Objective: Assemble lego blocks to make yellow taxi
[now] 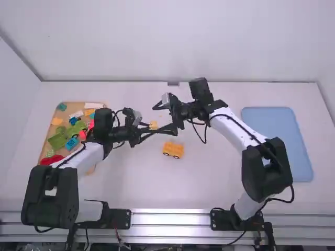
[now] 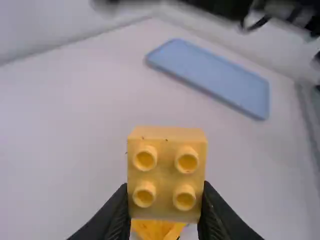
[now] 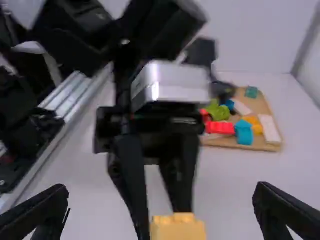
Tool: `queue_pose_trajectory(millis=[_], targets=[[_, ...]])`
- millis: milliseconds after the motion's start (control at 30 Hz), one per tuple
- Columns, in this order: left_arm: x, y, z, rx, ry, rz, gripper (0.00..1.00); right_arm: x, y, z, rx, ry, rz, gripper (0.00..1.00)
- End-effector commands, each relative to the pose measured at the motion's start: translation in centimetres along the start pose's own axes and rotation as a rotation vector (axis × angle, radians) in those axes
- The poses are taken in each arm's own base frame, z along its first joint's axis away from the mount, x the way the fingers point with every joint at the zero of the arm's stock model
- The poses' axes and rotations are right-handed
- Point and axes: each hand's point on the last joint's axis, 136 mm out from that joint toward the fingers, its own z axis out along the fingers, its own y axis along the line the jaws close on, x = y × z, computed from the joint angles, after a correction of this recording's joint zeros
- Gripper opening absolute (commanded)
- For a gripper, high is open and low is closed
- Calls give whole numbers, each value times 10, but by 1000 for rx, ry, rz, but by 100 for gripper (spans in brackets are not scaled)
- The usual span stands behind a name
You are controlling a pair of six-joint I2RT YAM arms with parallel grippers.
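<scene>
Step (judged): handing over yellow plastic four-studded block (image 2: pixel 166 176).
Left gripper (image 2: pixel 165 187): jaws closed on block, above bench (image 1: pixel 157 188). Right gripper (image 3: pixel 161 192): jaws wide, empty, nearby. Yellow wheeled chassis (image 1: pixel 173 150) on bench. Next, probably: move right jaws away, lower block to bench.

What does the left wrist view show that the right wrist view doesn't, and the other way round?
Left wrist view: the blue tray and an orange piece partly behind the held block.
Right wrist view: the wooden board with coloured blocks, and the right gripper, open.
Both: the yellow block, the left gripper holding it, and the white table.
</scene>
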Motion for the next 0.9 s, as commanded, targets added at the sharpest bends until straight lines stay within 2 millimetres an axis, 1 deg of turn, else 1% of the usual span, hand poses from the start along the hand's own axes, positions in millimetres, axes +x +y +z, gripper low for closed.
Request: queue_pose_trajectory(millis=[0, 33, 67, 100, 133, 167, 200, 267, 300, 333, 400, 433, 467, 533, 567, 600, 667, 700, 767, 833, 867], targets=[[3, 31, 1, -189, 79, -6, 14, 6, -38, -21, 189, 68, 157, 98], [6, 37, 2, -229, 117, -19, 12, 15, -57, -30, 312, 118, 222, 98], [9, 40, 2, -257, 145, -27, 12, 23, -70, -38, 403, 152, 272, 98], [13, 44, 2, -296, 193, -24, 12, 35, -88, -50, 544, 198, 348, 98], [14, 46, 2, -319, 224, -23, 12, 42, -97, -58, 625, 223, 393, 98], [17, 47, 2, -358, 289, -10, 12, 53, -106, -69, 746, 270, 449, 98], [17, 48, 2, -366, 304, -5, 12, 54, -107, -71, 767, 279, 457, 98], [23, 46, 4, -397, 423, 56, 13, 62, -109, -80, 874, 334, 493, 98], [28, 45, 6, -392, 484, 94, 15, 63, -108, -83, 911, 355, 501, 98], [29, 44, 6, -390, 503, 106, 15, 64, -107, -84, 922, 361, 502, 98], [41, 41, 5, -365, 630, 163, 15, 64, -102, -90, 989, 394, 484, 98], [44, 40, 5, -356, 656, 172, 15, 63, -101, -91, 1009, 396, 482, 98], [52, 40, 5, -327, 722, 200, 15, 59, -97, -98, 1082, 385, 485, 98], [60, 39, 8, -285, 772, 222, 13, 55, -91, -108, 1160, 370, 484, 98], [69, 40, 12, -232, 817, 247, 10, 49, -80, -123, 1260, 333, 477, 98], [73, 41, 13, -213, 837, 255, 9, 47, -76, -126, 1274, 320, 470, 98], [85, 44, 15, -165, 892, 284, 8, 40, -59, -130, 1278, 263, 431, 98], [89, 44, 15, -142, 910, 298, 7, 39, -55, -130, 1272, 246, 423, 98], [100, 45, 17, -78, 951, 343, 7, 35, -39, -130, 1244, 167, 389, 98], [112, 46, 16, -14, 989, 403, 14, 32, -26, -133, 1218, 87, 353, 98], [112, 46, 16, -10, 993, 408, 15, 32, -24, -133, 1214, 76, 349, 98]])
